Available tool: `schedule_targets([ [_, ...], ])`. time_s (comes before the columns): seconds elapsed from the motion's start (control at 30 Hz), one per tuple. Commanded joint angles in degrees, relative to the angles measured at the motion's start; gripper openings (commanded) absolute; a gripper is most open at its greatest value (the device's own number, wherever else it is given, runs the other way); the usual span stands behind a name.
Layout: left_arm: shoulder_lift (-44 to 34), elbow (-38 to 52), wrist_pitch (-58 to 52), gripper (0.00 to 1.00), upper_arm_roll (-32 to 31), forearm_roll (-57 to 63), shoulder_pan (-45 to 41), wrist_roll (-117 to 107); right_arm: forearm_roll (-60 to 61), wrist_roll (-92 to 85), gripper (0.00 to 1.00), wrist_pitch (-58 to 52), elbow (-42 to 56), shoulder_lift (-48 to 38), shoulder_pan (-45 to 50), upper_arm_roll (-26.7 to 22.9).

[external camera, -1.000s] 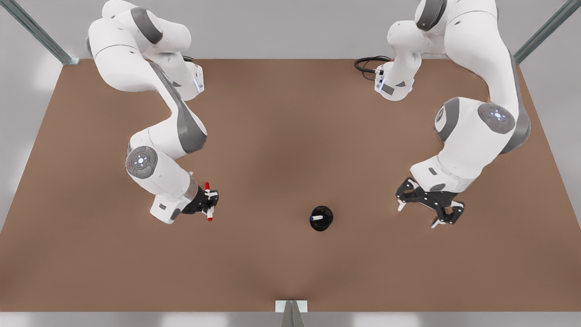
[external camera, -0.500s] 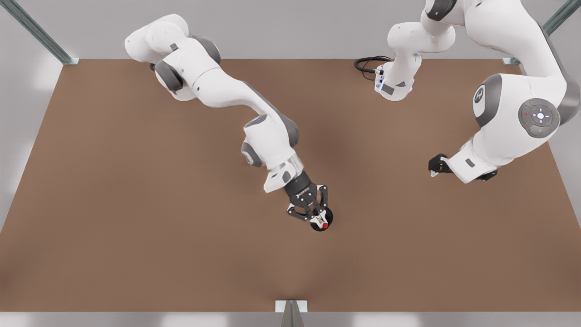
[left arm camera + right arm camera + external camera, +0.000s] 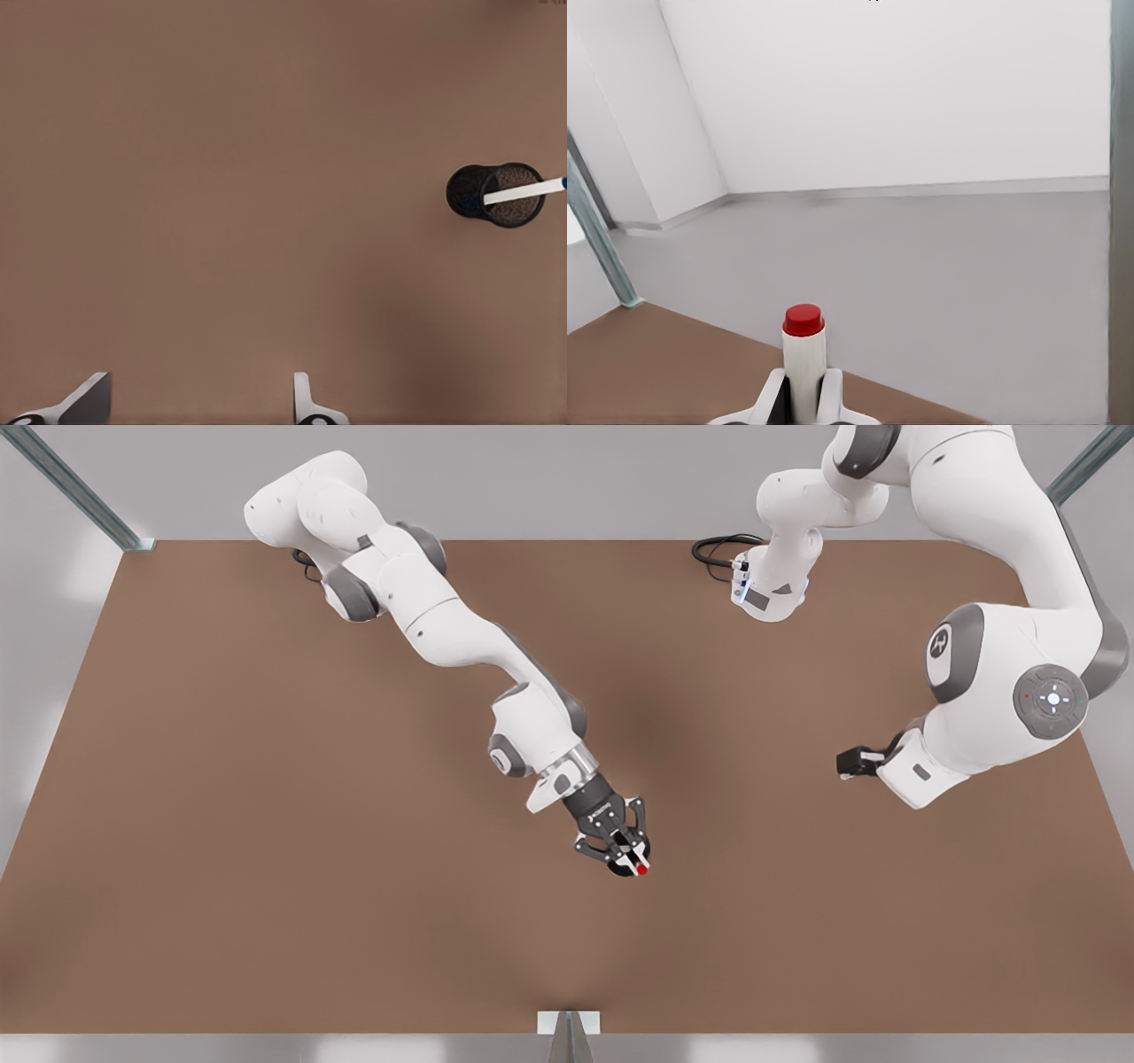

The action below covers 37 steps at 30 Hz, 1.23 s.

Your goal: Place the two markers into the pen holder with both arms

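The pen holder [image 3: 617, 871], a small black cup, stands at the table's centre front, mostly hidden beneath my right gripper [image 3: 631, 861]. That gripper is on the arm at the front view's left and is shut on the red-capped marker [image 3: 640, 869], held upright over the cup. In the right wrist view the red-capped marker [image 3: 803, 352] stands between the white fingertips [image 3: 830, 394]. The left wrist view shows the pen holder [image 3: 462, 191] with the blue-capped marker [image 3: 524, 190] leaning inside it. My left gripper [image 3: 856, 762] hangs far off at the front view's right, and its fingers [image 3: 306, 405] are spread open.
A black cable [image 3: 716, 549] coils at the table's back edge beside the arm base [image 3: 769, 593]. Metal frame posts [image 3: 80, 496] stand at the back corners. A small bracket [image 3: 567, 1023] sits at the front edge. Bare brown tabletop [image 3: 266, 868] surrounds the cup.
My right gripper carried the red-capped marker from the front view's left across to the pen holder and now stands over it. My left gripper pulled back from the table's front toward the right.
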Motion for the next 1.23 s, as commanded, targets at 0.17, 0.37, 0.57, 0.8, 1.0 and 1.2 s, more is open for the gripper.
schedule_targets([
  [0.17,1.9,0.0,0.2,1.0,0.0,-0.2,0.1,-4.6,0.4,8.0,0.23,15.8,-11.0,-2.9,1.2,0.0],
  [0.37,2.9,0.0,0.3,1.0,0.0,-0.3,0.0,-4.5,-0.8,7.1,0.25,16.0,-16.1,-4.3,1.6,-0.1],
  [0.57,3.7,0.0,0.4,1.0,0.0,-0.3,-0.1,-4.5,-0.5,6.8,1.0,16.0,-17.5,-5.2,1.2,0.1],
  [0.8,2.9,0.8,1.2,1.0,-0.2,0.2,0.2,-4.3,-3.5,-0.5,1.0,-68.0,-52.7,-57.0,-11.6,1.3],
  [1.0,1.6,1.3,0.9,1.0,-0.2,0.4,0.7,0.9,5.4,-23.8,1.0,-90.0,-44.7,-56.8,-33.8,6.4],
  [1.2,2.1,1.3,0.6,1.0,-0.2,0.4,0.7,1.0,5.3,-25.7,1.0,-94.7,-37.6,-52.8,-42.2,14.9],
])
